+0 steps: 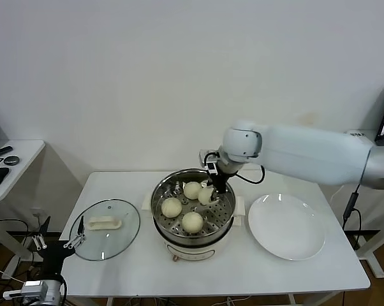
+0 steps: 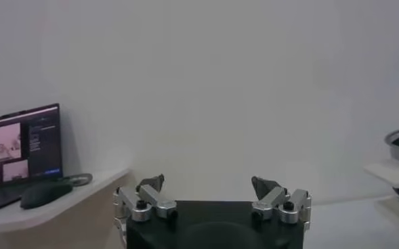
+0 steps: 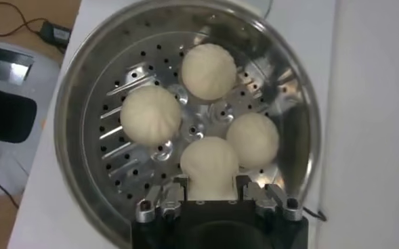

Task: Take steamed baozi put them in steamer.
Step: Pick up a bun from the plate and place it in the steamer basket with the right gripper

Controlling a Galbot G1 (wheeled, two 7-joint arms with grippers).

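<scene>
Left gripper (image 1: pixel 55 241): we see it parked at the lower left of the head view, below the tabletop edge, jaws wide apart on nothing; we judge it is kept clear so the other arm can work alone.
Glass lid (image 1: pixel 105 237): lies flat on the tabletop (image 1: pixel 147 274), left of centre, just beside the steamer; off the pot, it leaves the opening free for loading.
Steamer (image 1: pixel 163 223): stands at the centre of the frame, its perforated tray exposed.
Steamed baozi (image 1: pixel 192 221): all four show inside the steamer; three sit apart on the tray, and the fourth (image 3: pixel 209 161) is at the rear right.
Right gripper (image 1: pixel 212 189): reaches into the steamer from the right, closed around that fourth bun; the wrist view shows the bun between the fingers (image 3: pixel 174 196), low over the tray. We judge the grip is kept until the bun rests in the free gap.
Plate (image 1: pixel 286 226): right of the steamer, bare; we take it as the emptied source.
</scene>
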